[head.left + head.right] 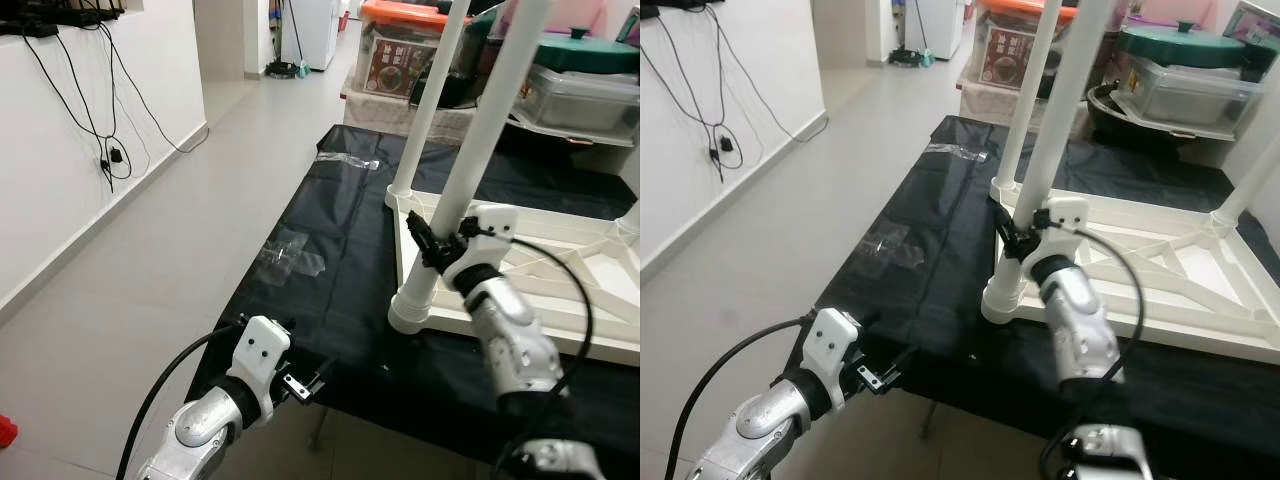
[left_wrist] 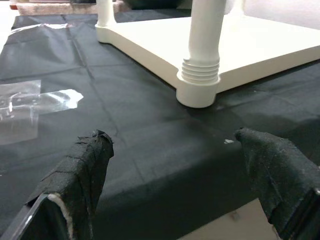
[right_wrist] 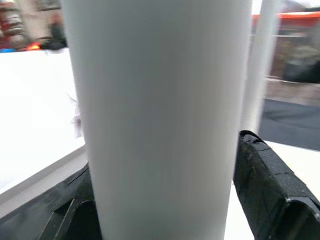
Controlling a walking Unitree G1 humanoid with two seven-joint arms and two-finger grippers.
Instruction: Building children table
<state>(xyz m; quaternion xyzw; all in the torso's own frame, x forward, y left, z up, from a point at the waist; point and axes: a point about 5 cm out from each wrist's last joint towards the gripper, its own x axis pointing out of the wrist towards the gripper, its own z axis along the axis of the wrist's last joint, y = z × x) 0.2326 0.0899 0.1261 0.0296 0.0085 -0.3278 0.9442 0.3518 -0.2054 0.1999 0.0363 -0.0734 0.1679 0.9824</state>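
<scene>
Black-covered worktop (image 1: 340, 300): right pincer (image 1: 432, 245) clamps white leg (image 1: 470, 170); left pincer (image 1: 305, 385) gapes empty at edge

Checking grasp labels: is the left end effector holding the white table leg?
No; the left end effector hangs open at the black table's edge, while the right end effector clasps the table leg.

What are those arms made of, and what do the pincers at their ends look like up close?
Both arms are shiny silver metal with white plastic wrist housings. A thick black cable loops along each one. The left pincer and right pincer each have two long black fingers; in the wrist views the fingers look wrapped in rough black cloth tape, frayed at the tips.
</scene>
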